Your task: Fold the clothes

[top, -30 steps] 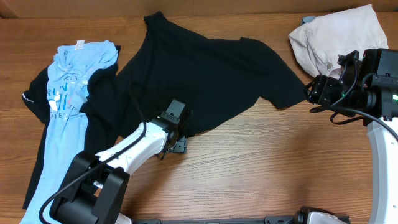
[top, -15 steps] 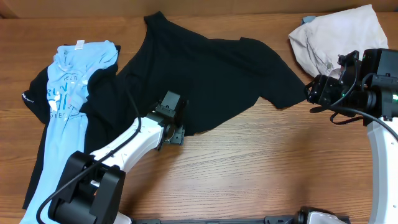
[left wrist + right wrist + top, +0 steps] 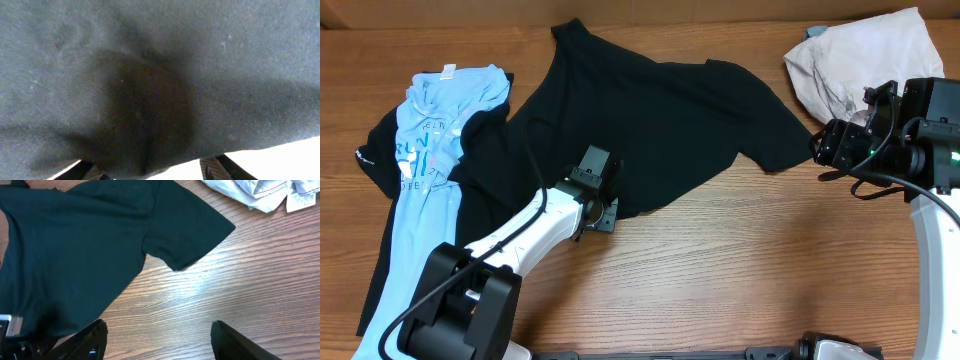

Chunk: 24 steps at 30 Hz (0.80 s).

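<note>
— Where does the large plain black fabric shirt (image 3: 660,120) lie?

— Spread across the middle of the brown wood-grain table (image 3: 750,280). It runs from the centre up toward 12 o'clock, and one short sleeve reaches out toward 3 o'clock.

— And the light blue printed fabric tee (image 3: 425,160)?

— At 9 o'clock, stretched lengthwise with its collar toward 12. It lies over black cloth that shows on both sides of it. Whether that cloth is part of the same shirt I cannot tell.

— What about the left gripper (image 3: 155,172)?

— It sits at the shirt's lower hem, at about 7 o'clock of the garment. In its wrist view black cloth fills nearly everything, and a dark fold sags between the two fingertips (image 3: 212,170). They stand apart at a middling gap. Whether they pinch the fold I cannot tell.

— The right gripper (image 3: 160,340)?

— Its jaws are wide with nothing between them, and bare wood lies below. It hangs at 3 o'clock of the table, just beside the tip of the outstretched sleeve. In the wrist view it does not touch the sleeve.

— Anything else on the table?

— A crumpled off-white cloth garment (image 3: 865,60) at 2 o'clock, near the sleeve but apart from it. A small white tag (image 3: 301,200) shows at its edge.
</note>
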{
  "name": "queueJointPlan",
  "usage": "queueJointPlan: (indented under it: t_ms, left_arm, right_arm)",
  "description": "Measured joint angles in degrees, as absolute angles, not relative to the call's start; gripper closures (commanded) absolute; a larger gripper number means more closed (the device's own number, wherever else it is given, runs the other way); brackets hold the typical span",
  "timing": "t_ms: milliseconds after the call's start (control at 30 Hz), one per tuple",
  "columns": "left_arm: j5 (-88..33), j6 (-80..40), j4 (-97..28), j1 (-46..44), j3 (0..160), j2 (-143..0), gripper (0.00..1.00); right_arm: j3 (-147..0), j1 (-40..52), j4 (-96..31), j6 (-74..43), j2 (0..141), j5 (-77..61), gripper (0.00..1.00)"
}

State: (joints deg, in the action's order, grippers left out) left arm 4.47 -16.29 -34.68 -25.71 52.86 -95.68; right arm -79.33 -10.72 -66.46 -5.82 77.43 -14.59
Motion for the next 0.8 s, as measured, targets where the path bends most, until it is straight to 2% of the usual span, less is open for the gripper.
queueJointPlan:
  t_ms: [167, 367, 500, 567, 800]
  left_arm:
    - [4.3, -16.3, -34.9, -25.7, 52.3, -95.7, 0.47]
    - [4.5, -16.3, -34.0, -25.7, 50.7, -95.7, 0.59]
    - [4.6, -16.4, -33.4, -25.7, 49.8, -95.7, 0.79]
    - [4.8, -16.7, -33.4, -25.7, 49.6, -95.7, 0.96]
    - [4.8, -17.0, -37.1, -25.3, 50.9, -95.6, 0.96]
  right_arm:
    - [-79.3, -10.7, -66.5, -5.8, 77.4, -14.6, 0.3]
    - [-79.3, -10.7, -66.3, -5.8, 77.4, -14.6, 0.3]
    - [-79.3, -10.7, -65.9, -5.8, 77.4, -14.6, 0.26]
    - [-79.3, -10.7, -65.6, -5.9, 77.4, -14.6, 0.26]
    - [-79.3, -10.7, -65.1, -6.0, 77.4, -14.6, 0.25]
